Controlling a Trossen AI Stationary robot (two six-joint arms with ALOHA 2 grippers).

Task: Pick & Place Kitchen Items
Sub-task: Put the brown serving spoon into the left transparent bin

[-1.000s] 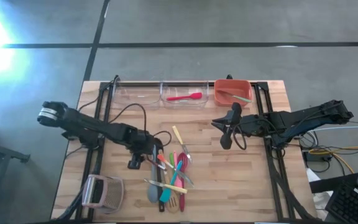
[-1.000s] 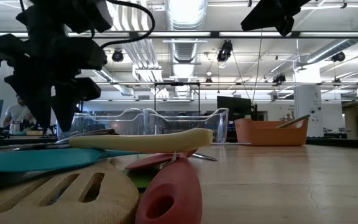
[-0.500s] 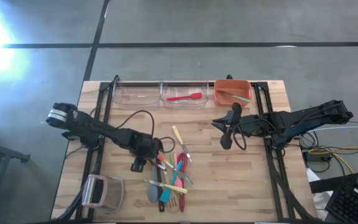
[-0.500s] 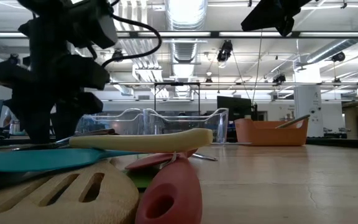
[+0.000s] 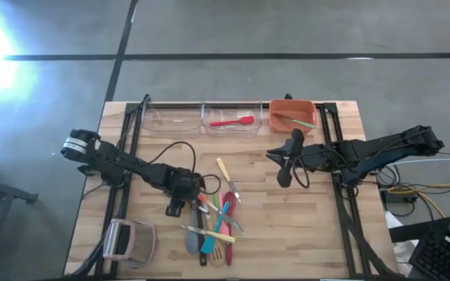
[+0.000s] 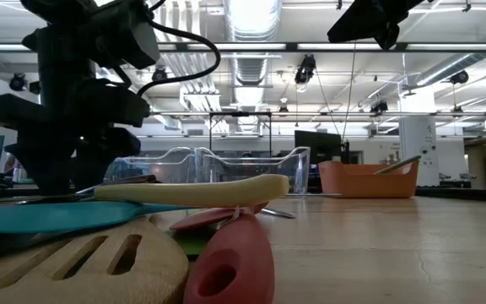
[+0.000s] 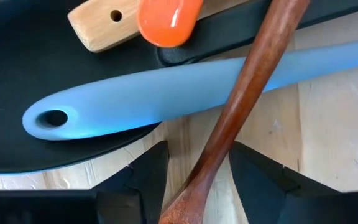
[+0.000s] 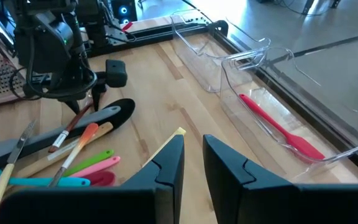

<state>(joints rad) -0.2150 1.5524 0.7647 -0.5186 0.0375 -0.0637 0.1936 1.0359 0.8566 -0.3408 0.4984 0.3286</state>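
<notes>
The dark brown wooden utensil handle (image 7: 241,106) lies at the left edge of the heap of slim long-handled kitchen utensils (image 5: 213,222) near the middle of the wooden bench (image 5: 303,226), crossing over a pale blue-grey silicone handle with a hanging hole (image 7: 166,99) and a black flat utensil (image 7: 73,81). An orange-tipped handle (image 7: 166,18) and a light wooden handle end (image 7: 104,25) lie just beyond it.

Compared with one second ago, the left end effector (image 5: 175,204) has descended; in the low view it now stands lower, close to the bench. Its fingers are spread apart, one on each side of the brown handle (the handle end sits between them, unclamped). In judgement, the approach phase is complete and the closing of the fingers is the pending step.

The right end effector (image 5: 284,173) has not moved over the same interval. It hangs above bare bench right of centre, fingers parted and carrying nothing.

Along the far edge, a clear plastic bin (image 5: 230,117) holds a red spatula (image 5: 231,122); the orange bin (image 5: 292,115) beside it holds a utensil as well. Most utensils are not yet placed.
</notes>
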